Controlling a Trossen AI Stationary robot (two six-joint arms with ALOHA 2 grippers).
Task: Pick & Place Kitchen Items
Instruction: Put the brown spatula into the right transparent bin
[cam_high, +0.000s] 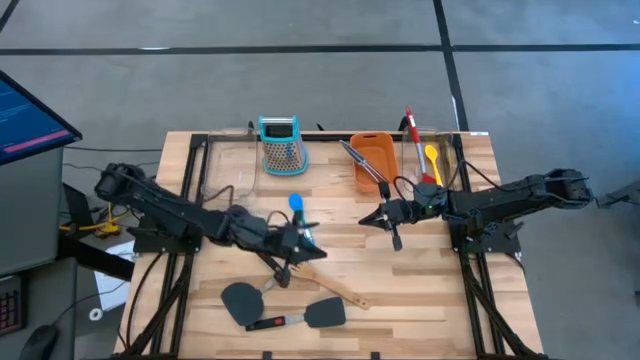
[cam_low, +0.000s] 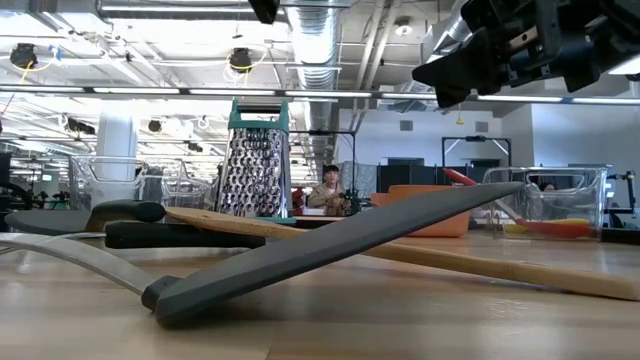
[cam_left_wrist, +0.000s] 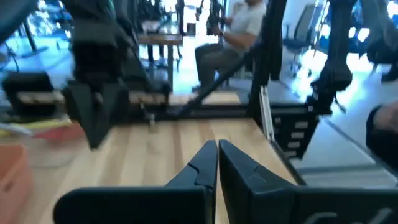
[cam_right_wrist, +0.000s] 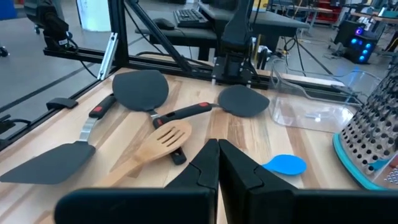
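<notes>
- My left gripper (cam_high: 309, 240) hangs over the middle of the tabletop (cam_high: 420, 300), fingers pressed together on nothing.
- Just behind its tip, toward the grater (cam_high: 280, 143), lies the blue spoon (cam_high: 297, 205); its bowl points to the far edge and its handle runs back under my gripper.
- In front of that gripper, toward the near edge, the wooden slotted turner (cam_right_wrist: 163, 142) lies on a diagonal, its long handle (cam_high: 335, 287) slanting to the near right.
- Nearer still are three black spatulas. The first one (cam_high: 241, 300) has its blade toward the near left. The second one (cam_high: 324, 313) lies almost crosswise, red-marked handle to the left and blade to the right. The third (cam_right_wrist: 55, 160) shows from my right wrist, where its metal neck leads left to a dark handle.
- My right gripper (cam_high: 376, 218) sits right of centre, pointing left, closed tight and empty.
- Behind it, the orange tub (cam_high: 372, 160) carries the silver metal tongs (cam_high: 364, 166) on a slant from far left to near right.
- Farther right, in a clear bin (cam_high: 445, 150), the red spoon (cam_high: 411, 132) and yellow spoon (cam_high: 431, 158) lie lengthwise, far edge to near.
</notes>
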